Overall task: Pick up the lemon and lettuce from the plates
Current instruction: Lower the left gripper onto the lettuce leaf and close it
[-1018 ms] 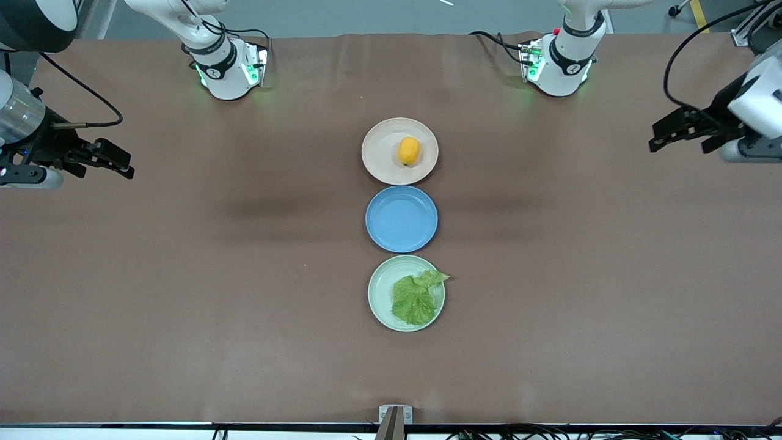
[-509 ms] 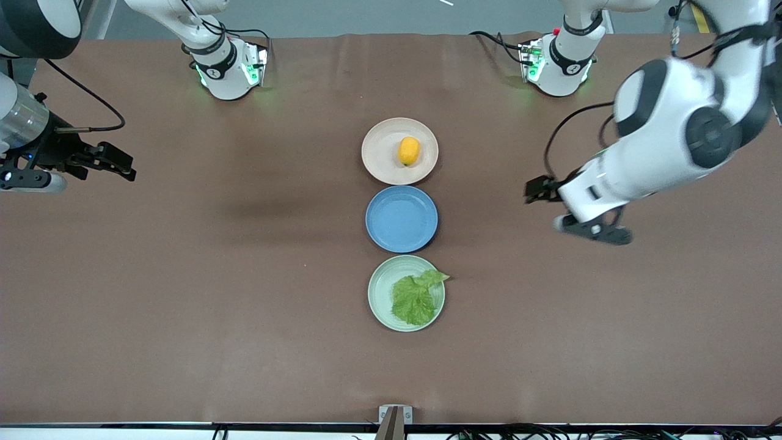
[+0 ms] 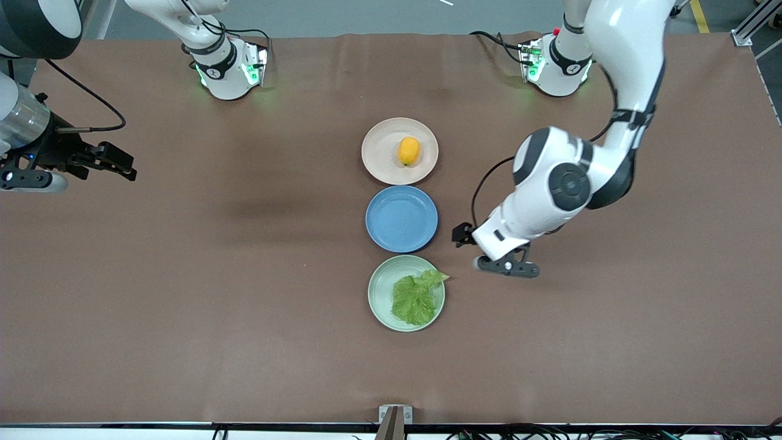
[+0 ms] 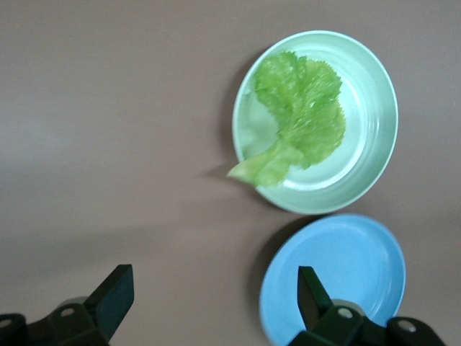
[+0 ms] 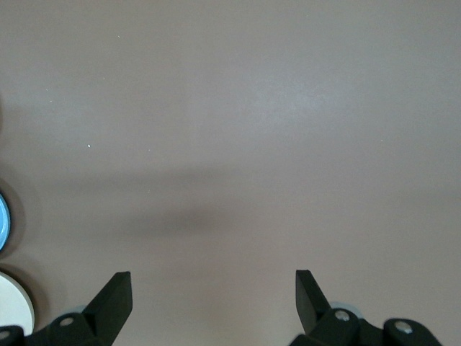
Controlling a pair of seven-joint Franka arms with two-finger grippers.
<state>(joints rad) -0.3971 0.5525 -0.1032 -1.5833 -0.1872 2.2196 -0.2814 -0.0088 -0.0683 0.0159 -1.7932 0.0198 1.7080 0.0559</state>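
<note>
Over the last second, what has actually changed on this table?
The left gripper swung in from its end of the table, open, to bare table beside the mint green plate with the lettuce. The right gripper waits open. The lemon and all plates stayed put.

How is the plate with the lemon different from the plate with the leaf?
The beige plate is cream-coloured, while the green plate is pale mint. The beige plate carries the lemon, a small fruit sitting wholly inside its rim; the green plate carries the lettuce, a flat crinkled leaf whose stem pokes out over the rim. The green plate lies nearer the front camera, with the blue plate between them. Both are round, shallow and look the same size.
</note>
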